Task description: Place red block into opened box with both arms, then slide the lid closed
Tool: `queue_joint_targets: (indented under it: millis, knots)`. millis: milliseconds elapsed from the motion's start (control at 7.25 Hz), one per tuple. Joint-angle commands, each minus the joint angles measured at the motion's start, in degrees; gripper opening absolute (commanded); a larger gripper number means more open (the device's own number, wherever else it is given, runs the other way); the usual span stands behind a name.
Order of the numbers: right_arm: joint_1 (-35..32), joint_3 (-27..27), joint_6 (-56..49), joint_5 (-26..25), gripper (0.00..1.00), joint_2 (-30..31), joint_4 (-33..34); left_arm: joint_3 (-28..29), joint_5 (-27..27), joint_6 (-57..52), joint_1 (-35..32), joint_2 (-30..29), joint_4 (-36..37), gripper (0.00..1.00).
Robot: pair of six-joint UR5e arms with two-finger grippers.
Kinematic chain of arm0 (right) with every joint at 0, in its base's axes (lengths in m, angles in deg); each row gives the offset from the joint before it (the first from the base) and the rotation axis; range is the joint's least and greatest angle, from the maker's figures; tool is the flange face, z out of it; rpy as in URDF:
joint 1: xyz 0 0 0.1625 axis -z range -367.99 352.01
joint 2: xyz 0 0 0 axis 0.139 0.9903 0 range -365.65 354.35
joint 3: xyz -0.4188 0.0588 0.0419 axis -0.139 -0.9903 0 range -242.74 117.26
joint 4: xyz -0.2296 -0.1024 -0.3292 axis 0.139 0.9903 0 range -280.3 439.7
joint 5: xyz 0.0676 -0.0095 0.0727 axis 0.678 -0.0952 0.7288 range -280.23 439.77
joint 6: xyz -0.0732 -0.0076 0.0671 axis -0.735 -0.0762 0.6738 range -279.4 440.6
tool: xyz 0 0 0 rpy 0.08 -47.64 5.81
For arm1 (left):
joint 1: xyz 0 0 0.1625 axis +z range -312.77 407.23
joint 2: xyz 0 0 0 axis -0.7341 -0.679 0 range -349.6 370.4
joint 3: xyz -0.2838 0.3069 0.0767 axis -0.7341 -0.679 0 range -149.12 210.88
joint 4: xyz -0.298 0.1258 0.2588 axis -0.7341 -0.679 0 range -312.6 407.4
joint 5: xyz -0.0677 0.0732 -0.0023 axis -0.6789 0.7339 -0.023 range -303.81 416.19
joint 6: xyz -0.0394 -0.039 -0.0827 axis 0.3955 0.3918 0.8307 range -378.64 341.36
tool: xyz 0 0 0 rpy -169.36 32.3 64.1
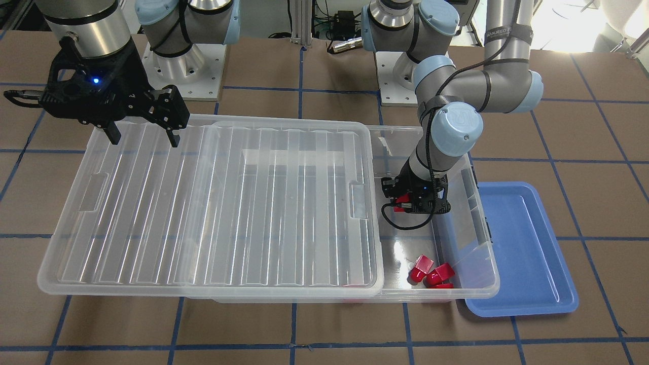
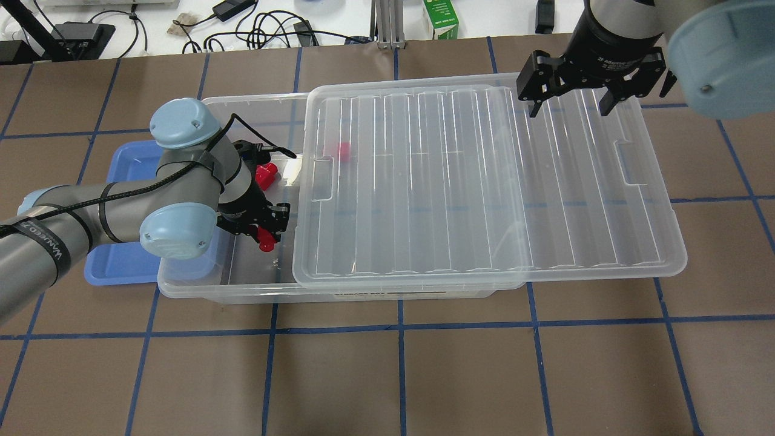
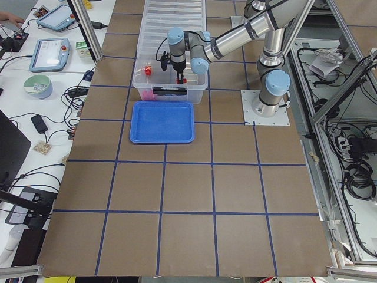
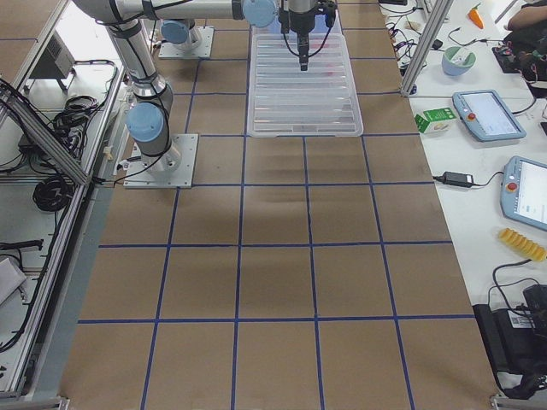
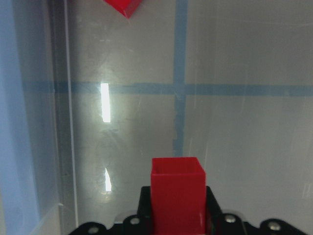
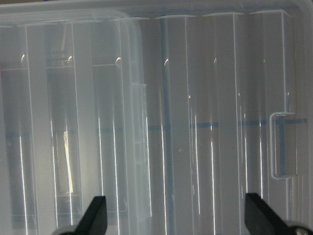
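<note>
Glossy red block [image 5: 177,193], square-ended, pinched in left jaws over the box [image 2: 242,290] floor, right jaws spread above lid [image 2: 484,181]

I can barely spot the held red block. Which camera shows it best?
The left wrist camera: the red block sits large and close. Front and overhead views show only a red sliver at the left gripper; side views, a speck at most.

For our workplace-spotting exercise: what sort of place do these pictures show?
Probably a robotics lab or test cell: a left arm and right arm bolted to a table marked with a blue tape grid, with a control tablet on the white bench alongside.
</note>
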Motion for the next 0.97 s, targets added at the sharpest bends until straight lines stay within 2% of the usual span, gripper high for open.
queue_joint_targets:
  millis: [0, 138, 414, 552, 690, 828]
  knots:
    - [0.0, 0.04, -0.11, 0.05, 1.0, 0.02, 0.01, -0.05, 0.1, -0.18, 0.03, -1.06, 0.13, 0.02]
    - [0.0, 0.04, -0.11, 0.13, 1.0, 0.02, 0.01, -0.05, 0.11, -0.18, 0.03, -1.41, 0.22, 0.53]
    - [0.0, -0.57, -0.63, 0.13, 1.0, -0.42, -0.17, 0.74, 0.89, -0.01, 0.21, -1.24, 0.31, 0.84]
    - [0.52, -0.66, -1.33, 0.05, 1.0, -0.51, -0.69, 1.18, 0.98, -0.01, 0.21, 0.24, 0.31, 0.95]
    - [2.35, -0.4, -5.95, -0.91, 1.0, -0.68, -0.7, 2.84, 1.33, -0.09, 0.64, 1.65, -0.48, 1.0]
    - [7.5, 0.04, -10.96, -0.4, 1.0, -0.77, -0.7, 6.16, 2.9, -0.09, 0.65, 3.23, -3.97, 1.0]
